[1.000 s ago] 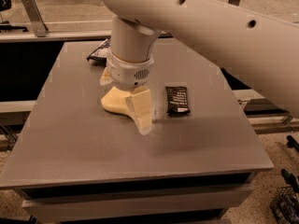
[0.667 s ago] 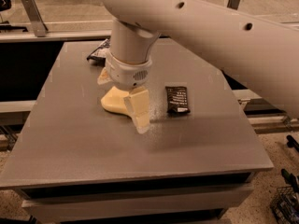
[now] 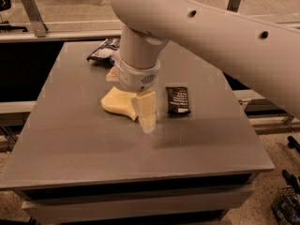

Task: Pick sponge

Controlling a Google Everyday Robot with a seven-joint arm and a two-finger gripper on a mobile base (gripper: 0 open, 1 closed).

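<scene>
The pale yellow sponge (image 3: 117, 102) lies flat near the middle of the grey table (image 3: 75, 144). My gripper (image 3: 129, 92) reaches down from the big white arm (image 3: 211, 27) and sits right over the sponge. One pale yellow finger (image 3: 146, 110) stands at the sponge's near right edge, and the other finger (image 3: 111, 74) shows at its far left side. The fingers are apart with the sponge between them. The near finger hides the sponge's right end.
A small black snack bar wrapper (image 3: 178, 100) lies just right of the sponge. A dark crumpled bag (image 3: 104, 50) lies at the table's far edge behind the arm. A metal rail (image 3: 33, 13) runs behind the table. The table top ends at the right.
</scene>
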